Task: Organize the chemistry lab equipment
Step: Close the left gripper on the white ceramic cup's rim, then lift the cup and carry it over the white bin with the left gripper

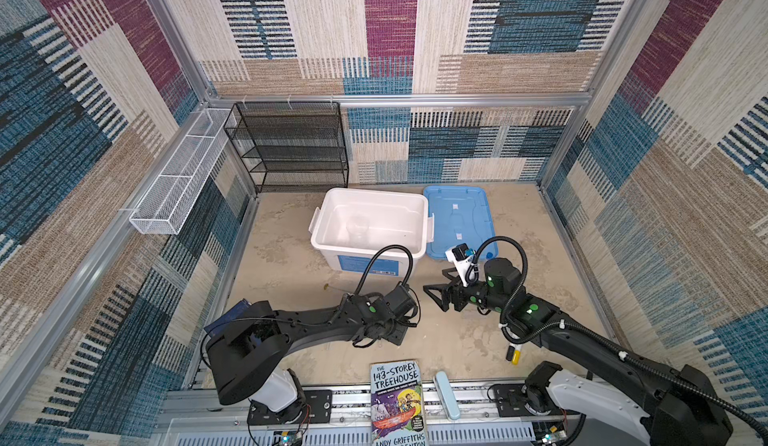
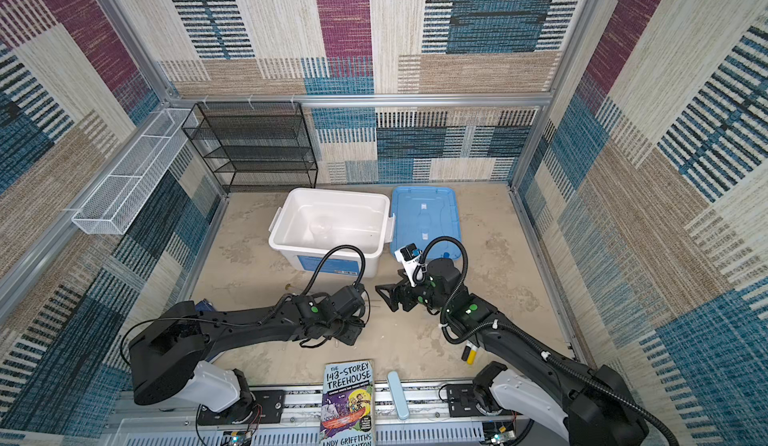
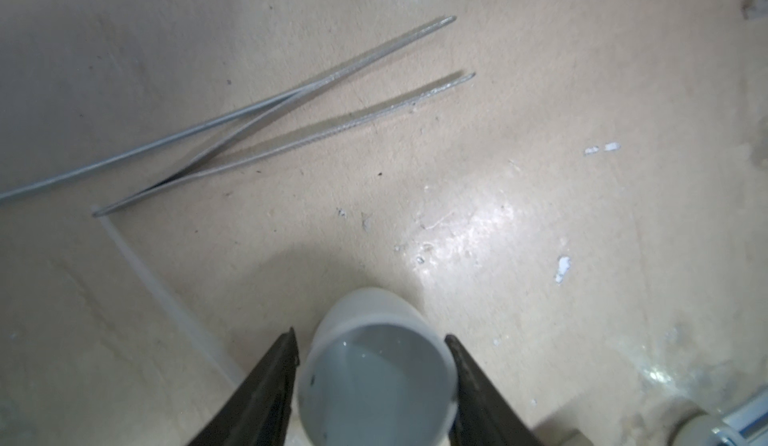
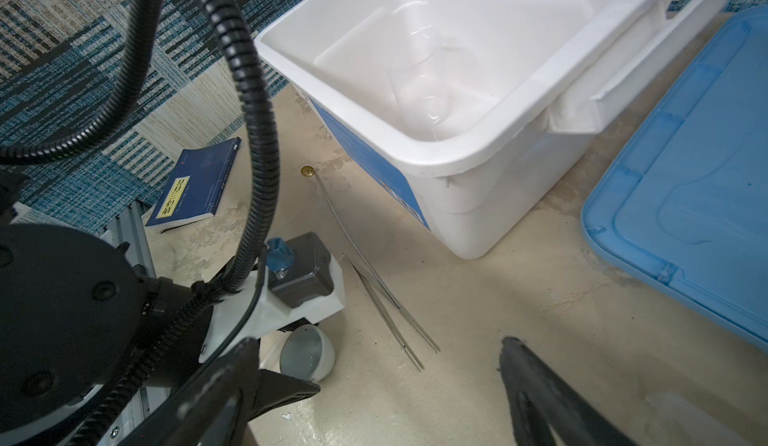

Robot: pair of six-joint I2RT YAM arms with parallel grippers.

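Where the left fingers [image 3: 270, 390] bracket the small grey dish [image 3: 374, 381] at its rim, contact cannot be confirmed. Dish: on the desk [image 3: 540, 90], upright. Metal tweezers [image 3: 332, 126]: twelve o'clock of it, seen from above. White bin [image 1: 376, 192]: beyond, with the clear round flask [image 1: 357, 228] inside. Right fingers [image 4: 536, 385]: apart, empty. Hazard: the dish's rounded wall may squirt free under an off-centre pinch.

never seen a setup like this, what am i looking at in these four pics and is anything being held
A robot's left arm and right arm work on a beige table. Two pictures look down from overhead; two come from cameras on the arms' wrists. Around them: a white bin holding a clear flask, a blue lid beside it, metal tweezers, a book. The left jaws stand either side of a small grey dish, not clearly gripping. The right jaws are open, empty.
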